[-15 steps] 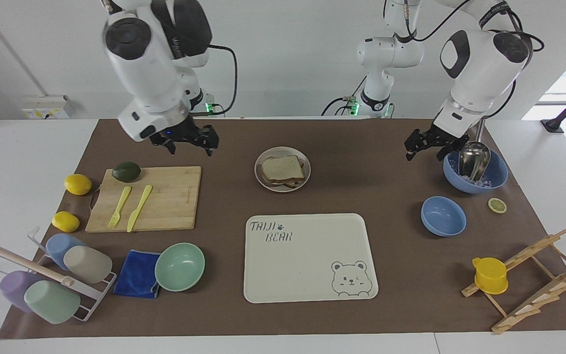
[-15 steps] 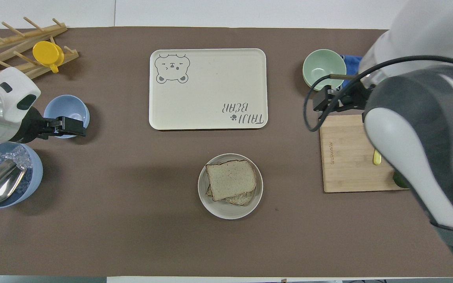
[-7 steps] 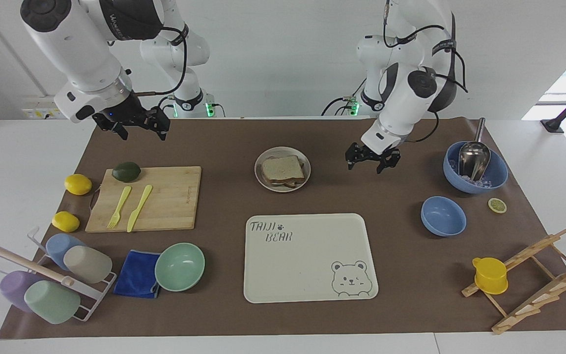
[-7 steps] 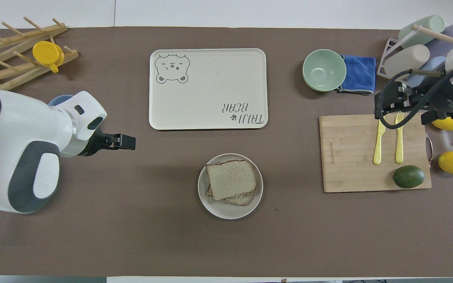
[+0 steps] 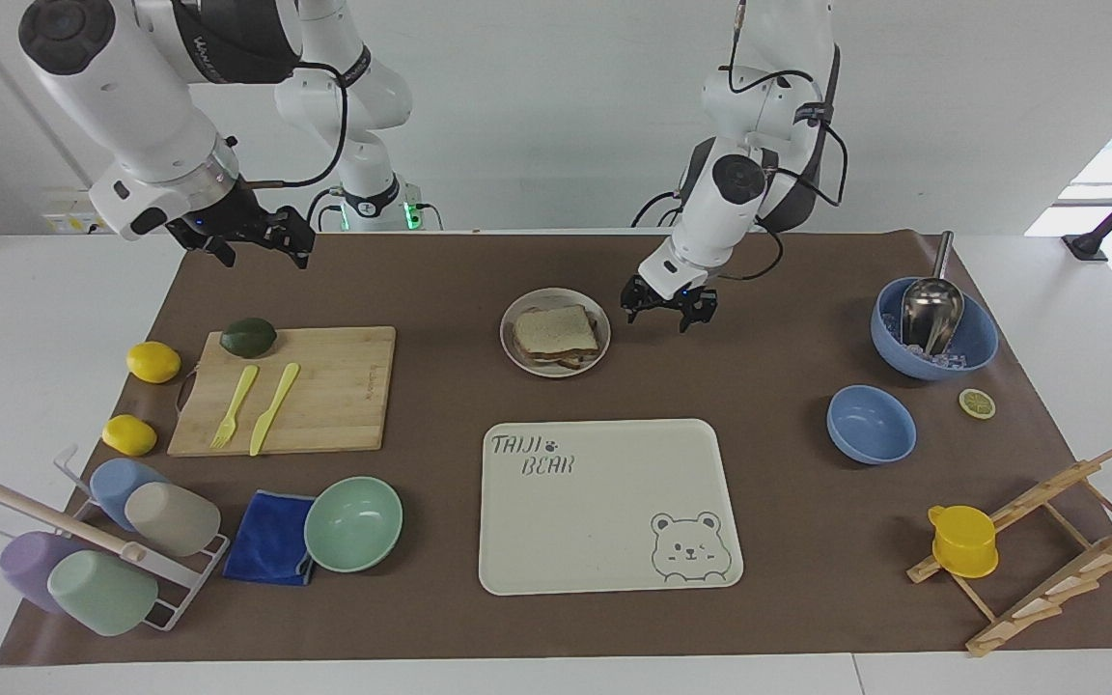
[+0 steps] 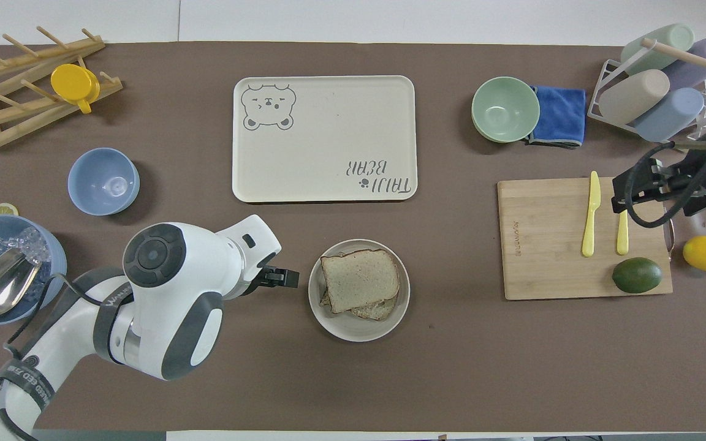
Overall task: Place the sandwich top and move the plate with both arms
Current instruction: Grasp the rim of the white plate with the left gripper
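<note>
The plate [image 5: 508,345] [image 6: 358,331] stands on the brown mat, nearer to the robots than the tray. The sandwich top [image 5: 556,330] [image 6: 359,280] lies flat on it, over other slices that peek out underneath. My left gripper [image 5: 657,311] [image 6: 284,277] is low beside the plate, toward the left arm's end, apart from the rim, open and empty. My right gripper [image 5: 254,241] [image 6: 637,193] is raised over the edge of the cutting board, by the fork, open and empty.
A cream tray [image 5: 604,502] lies farther out than the plate. A cutting board [image 5: 324,386] holds a knife, fork and avocado [image 5: 248,337]. Two lemons, a green bowl [image 5: 353,523], blue cloth and cup rack are at the right arm's end. Blue bowls [image 5: 871,423], an ice bowl [image 5: 932,338] and a wooden rack are at the left arm's end.
My left gripper has swept from by the small blue bowl across the mat to just beside the plate. My right gripper has pulled back from over the board's inner end toward the table's end.
</note>
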### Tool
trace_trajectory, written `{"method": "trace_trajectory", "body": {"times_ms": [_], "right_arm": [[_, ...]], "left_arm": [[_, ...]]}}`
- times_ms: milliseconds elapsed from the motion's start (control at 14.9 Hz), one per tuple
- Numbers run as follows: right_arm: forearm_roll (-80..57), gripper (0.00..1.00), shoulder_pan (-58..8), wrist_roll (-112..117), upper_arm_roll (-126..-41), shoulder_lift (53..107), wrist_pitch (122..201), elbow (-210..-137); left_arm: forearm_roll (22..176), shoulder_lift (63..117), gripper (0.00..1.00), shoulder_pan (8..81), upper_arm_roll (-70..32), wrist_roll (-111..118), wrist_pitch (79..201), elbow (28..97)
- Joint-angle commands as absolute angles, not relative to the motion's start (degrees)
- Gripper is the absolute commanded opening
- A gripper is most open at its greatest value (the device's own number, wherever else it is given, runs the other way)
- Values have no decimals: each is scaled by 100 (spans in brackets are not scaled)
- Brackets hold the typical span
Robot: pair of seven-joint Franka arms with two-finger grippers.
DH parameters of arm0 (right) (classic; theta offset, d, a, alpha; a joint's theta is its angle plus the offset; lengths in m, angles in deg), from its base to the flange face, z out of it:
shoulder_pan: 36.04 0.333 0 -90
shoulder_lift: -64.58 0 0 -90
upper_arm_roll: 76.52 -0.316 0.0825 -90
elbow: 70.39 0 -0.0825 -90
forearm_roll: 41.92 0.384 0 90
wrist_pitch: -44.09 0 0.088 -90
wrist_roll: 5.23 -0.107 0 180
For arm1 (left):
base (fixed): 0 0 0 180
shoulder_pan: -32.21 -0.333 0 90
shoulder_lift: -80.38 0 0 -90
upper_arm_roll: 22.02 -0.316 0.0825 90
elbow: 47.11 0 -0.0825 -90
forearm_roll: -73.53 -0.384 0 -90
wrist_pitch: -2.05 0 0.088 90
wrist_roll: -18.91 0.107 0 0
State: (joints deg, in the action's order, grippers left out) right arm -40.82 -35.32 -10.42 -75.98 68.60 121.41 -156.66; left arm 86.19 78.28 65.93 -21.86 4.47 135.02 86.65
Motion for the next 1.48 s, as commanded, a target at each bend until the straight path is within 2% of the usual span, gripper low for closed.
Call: {"method": "trace_trajectory", "body": {"times_ms": [0,201,470,739,873,1209,1410], "right_arm": [[-4122,100,-3218,-840,-7179,6537,12755,-16302],[-4034,100,-3288,-892,-7169,6519,12749,-16303],[-4025,100,-3393,-831,-7204,6519,12785,-16312],[-4104,100,-3411,-341,-7169,6563,13293,-16286],[-4078,100,-3472,-330,-7178,6581,13295,-16250],[-4069,100,-3499,-348,-7222,6563,13286,-16277],[-4069,100,-3525,-348,-7222,6537,13286,-16338]], "left_arm": [[8689,7695,97,6842,-2281,238,13801,8921],[8821,7897,95,6974,-2281,125,14064,8929],[8839,8170,81,7089,-2281,115,14337,8929],[8988,8188,81,7176,-2281,115,14381,8921],[9006,8205,80,7185,-2281,115,14417,8921],[9146,8276,59,7308,-2281,115,14469,8921],[9155,8293,57,7308,-2281,115,14496,8921]]}}
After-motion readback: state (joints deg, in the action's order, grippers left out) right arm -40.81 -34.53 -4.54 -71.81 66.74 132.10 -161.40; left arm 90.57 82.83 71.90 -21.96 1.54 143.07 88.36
